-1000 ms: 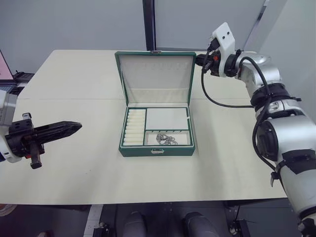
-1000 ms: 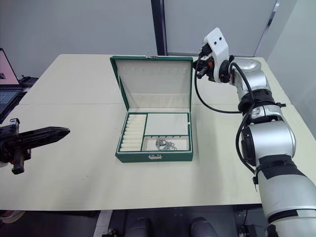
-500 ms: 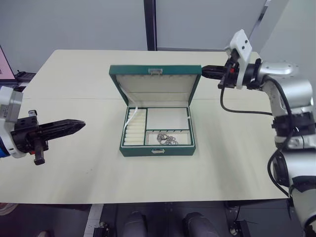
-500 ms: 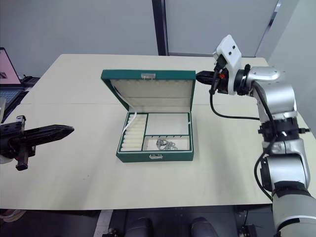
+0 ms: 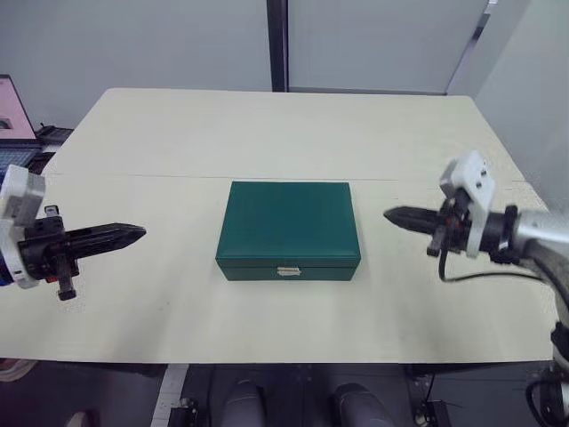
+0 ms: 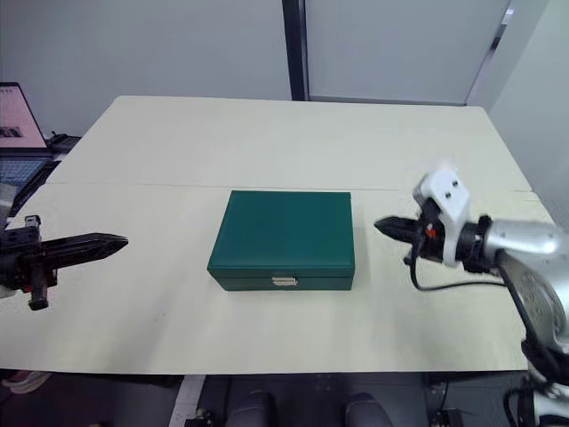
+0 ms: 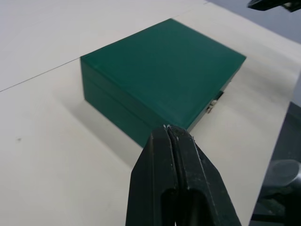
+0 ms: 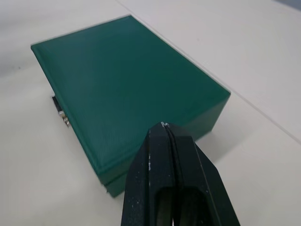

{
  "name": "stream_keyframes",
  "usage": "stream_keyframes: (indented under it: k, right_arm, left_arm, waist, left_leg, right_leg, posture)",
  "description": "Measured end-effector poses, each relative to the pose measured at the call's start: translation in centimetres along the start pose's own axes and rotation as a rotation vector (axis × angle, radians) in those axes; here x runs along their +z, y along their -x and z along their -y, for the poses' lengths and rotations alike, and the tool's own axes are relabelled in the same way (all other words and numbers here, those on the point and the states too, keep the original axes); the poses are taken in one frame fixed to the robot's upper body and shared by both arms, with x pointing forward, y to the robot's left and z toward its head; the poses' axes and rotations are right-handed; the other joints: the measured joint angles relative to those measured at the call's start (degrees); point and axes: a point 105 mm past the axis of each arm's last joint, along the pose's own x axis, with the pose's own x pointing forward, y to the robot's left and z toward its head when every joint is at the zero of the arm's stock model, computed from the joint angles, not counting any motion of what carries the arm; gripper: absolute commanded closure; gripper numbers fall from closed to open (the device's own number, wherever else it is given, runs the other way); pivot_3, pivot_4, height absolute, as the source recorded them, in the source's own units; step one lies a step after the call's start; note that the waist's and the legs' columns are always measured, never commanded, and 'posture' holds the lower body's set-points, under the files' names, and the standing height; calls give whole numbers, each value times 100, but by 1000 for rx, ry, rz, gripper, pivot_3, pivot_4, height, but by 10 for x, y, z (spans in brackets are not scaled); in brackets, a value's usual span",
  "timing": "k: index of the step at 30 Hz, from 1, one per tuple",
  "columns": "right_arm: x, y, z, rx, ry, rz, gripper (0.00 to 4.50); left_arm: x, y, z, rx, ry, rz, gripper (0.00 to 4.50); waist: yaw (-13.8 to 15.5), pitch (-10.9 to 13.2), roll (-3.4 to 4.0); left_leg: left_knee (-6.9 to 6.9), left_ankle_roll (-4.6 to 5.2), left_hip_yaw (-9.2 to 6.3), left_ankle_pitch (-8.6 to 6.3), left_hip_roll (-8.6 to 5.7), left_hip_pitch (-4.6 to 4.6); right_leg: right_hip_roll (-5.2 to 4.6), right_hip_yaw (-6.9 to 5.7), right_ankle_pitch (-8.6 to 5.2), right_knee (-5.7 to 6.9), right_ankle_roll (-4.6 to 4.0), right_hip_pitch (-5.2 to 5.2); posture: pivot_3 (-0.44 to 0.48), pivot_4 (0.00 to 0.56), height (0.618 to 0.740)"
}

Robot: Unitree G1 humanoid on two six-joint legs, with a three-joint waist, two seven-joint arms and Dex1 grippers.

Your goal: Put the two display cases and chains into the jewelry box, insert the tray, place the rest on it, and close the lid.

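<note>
The dark green jewelry box (image 5: 289, 229) sits in the middle of the table with its lid (image 6: 284, 225) down flat, and the small silver clasp (image 5: 286, 270) faces the front edge. The display cases, chains and tray are hidden inside or out of view. My left gripper (image 5: 138, 233) hovers shut to the left of the box, pointing at it, with a wide gap between. My right gripper (image 5: 389, 213) is shut and points at the box's right side, a short way off. Both wrist views show shut fingertips (image 7: 168, 129) aimed at the closed box (image 8: 127, 84).
The cream table (image 5: 284, 133) has a seam running across behind the box. A laptop (image 5: 13, 116) sits off the far left corner. A dark vertical post (image 5: 277, 44) stands behind the table against grey walls.
The lid has gone from open to fully closed. My right gripper moved from the lid's back right corner down to the box's right side. The left gripper barely moved.
</note>
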Motion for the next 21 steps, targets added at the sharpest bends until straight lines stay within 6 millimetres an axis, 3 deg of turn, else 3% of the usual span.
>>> stream_keyframes:
  k: [6,11,14,17,21]
  right_arm:
    - [-46,10,-4,-77,-99,-62,4482]
    - [-72,17,-4,-112,-178,-110,3492]
    - [-78,21,-3,-121,-195,-125,2698]
    - [-77,23,-2,-132,-191,-115,1895]
    - [-78,24,1,-142,-189,-113,783]
  left_arm:
    - [-35,-14,-16,153,30,-64,4492]
    - [-52,-19,-13,194,36,-81,4500]
    - [-60,-18,-12,219,106,-109,4500]
    - [-64,-16,-14,246,187,-122,3922]
    - [-65,-14,-16,280,200,-133,2703]
  waist:
    - [11,-3,-4]
    - [16,-7,-12]
    - [20,-8,-13]
    - [17,-8,-13]
    - [29,-9,-14]
  left_leg:
    - [3,1,0,0,-1,1]
    - [3,1,-2,0,-1,0]
    - [4,1,-6,0,-2,1]
    - [4,1,-7,0,-1,2]
    - [4,1,-7,0,-2,1]
  right_leg:
    - [2,6,0,3,0,0]
    - [3,4,0,2,0,1]
    - [3,2,0,4,0,3]
    - [4,1,0,4,0,3]
    - [3,0,0,3,0,3]
  posture:
    - [0,150,726]
    - [0,150,726]
    - [0,150,726]
    - [0,150,726]
    - [0,150,726]
